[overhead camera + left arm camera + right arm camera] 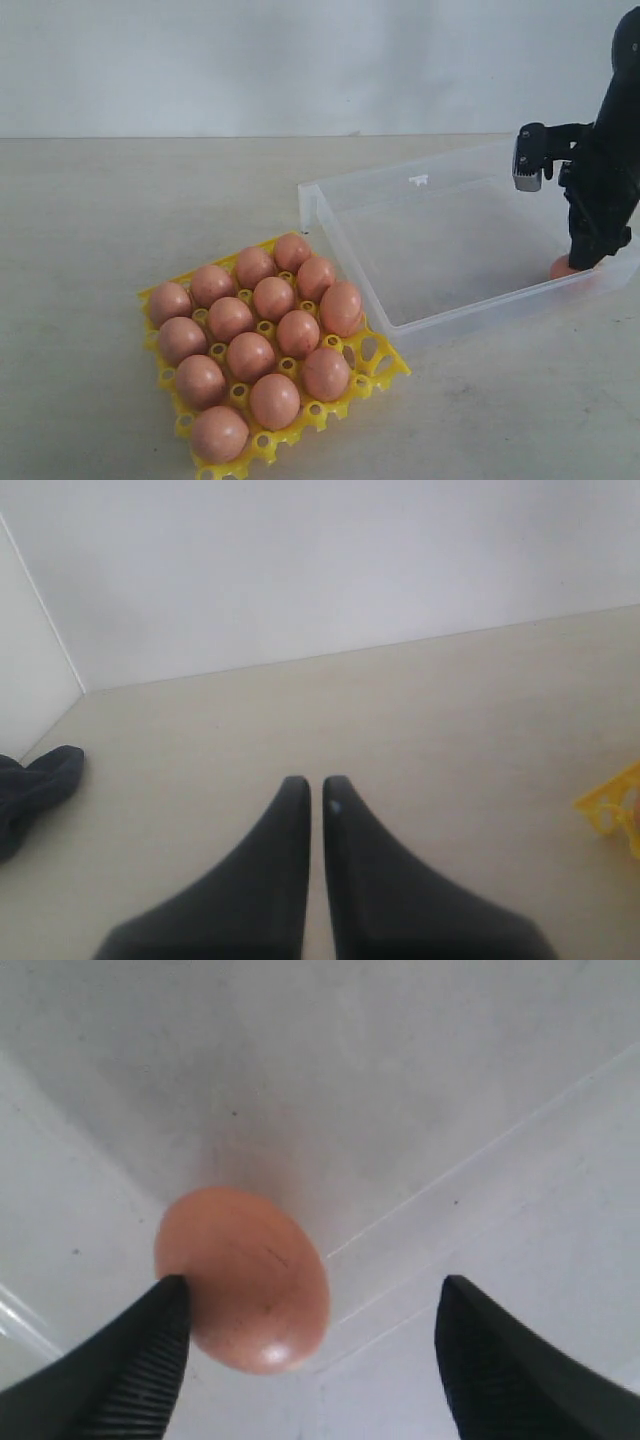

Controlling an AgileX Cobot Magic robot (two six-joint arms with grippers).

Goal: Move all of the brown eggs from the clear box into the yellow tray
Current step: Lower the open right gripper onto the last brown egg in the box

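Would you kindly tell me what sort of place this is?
Probably a robot test bench, not a kitchen: a beige table against a plain white wall, with a yellow tray of brown eggs and a clear box.

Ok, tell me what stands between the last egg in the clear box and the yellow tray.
Only the low wall of the clear box: the egg lies in a corner behind it and must be lifted over. Nothing visible lies on the table between box and yellow tray, whose right corner cup is free.
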